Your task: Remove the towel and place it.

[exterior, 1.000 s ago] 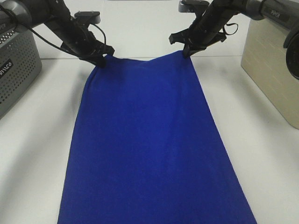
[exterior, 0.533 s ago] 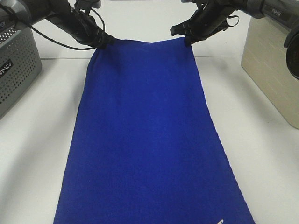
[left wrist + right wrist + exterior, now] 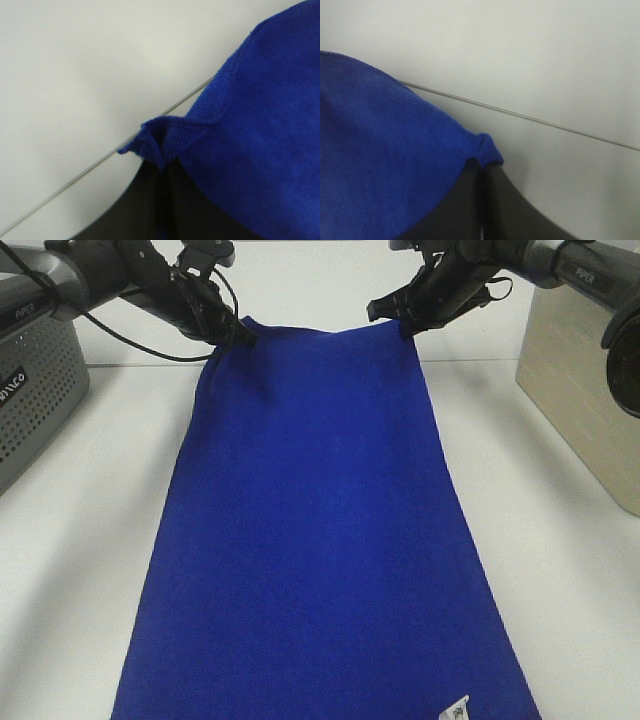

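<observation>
The deep blue towel (image 3: 315,530) hangs stretched between both grippers and slopes down over the white table toward the near edge. A small white tag (image 3: 458,709) shows at its near right corner. My left gripper (image 3: 243,333) is shut on the towel's far left corner, seen bunched between the fingers in the left wrist view (image 3: 160,145). My right gripper (image 3: 404,326) is shut on the far right corner, pinched in the right wrist view (image 3: 487,152). Both held corners are lifted above the table at the back.
A grey perforated basket (image 3: 35,395) stands at the left edge of the table. A beige basket (image 3: 585,385) stands at the right edge. The white table (image 3: 90,540) shows on both sides of the towel, with a wall behind.
Both grippers have risen and drawn the towel away from the camera. The left gripper shifted right. The white tag has come into view at the near right corner.
</observation>
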